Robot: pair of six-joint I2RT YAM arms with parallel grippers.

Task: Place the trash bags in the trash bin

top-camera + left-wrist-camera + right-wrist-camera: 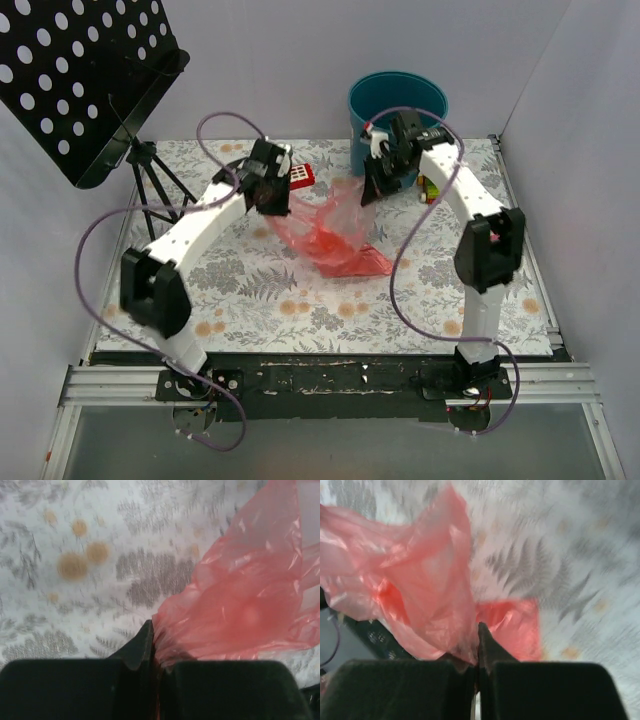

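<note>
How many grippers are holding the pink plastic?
2: the left gripper pinches the trash bag at its left end, the right gripper at its right, near the trash bin.

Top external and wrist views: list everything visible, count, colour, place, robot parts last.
Translucent red-pink plastic trash bag: one, red-pink, mid-table, between the grippers.
Round teal plastic trash bin: one, teal, far edge.
Small red block with white grid: one, red, beside left wrist.
Black perforated music stand: one, black, far left.
Small multicoloured item: one, unidentifiable, by right wrist.
Floral tablecloth: one, grey-white, over table.
Left gripper: one, black, shut on bag.
Right gripper: one, black, shut on bag.
</note>
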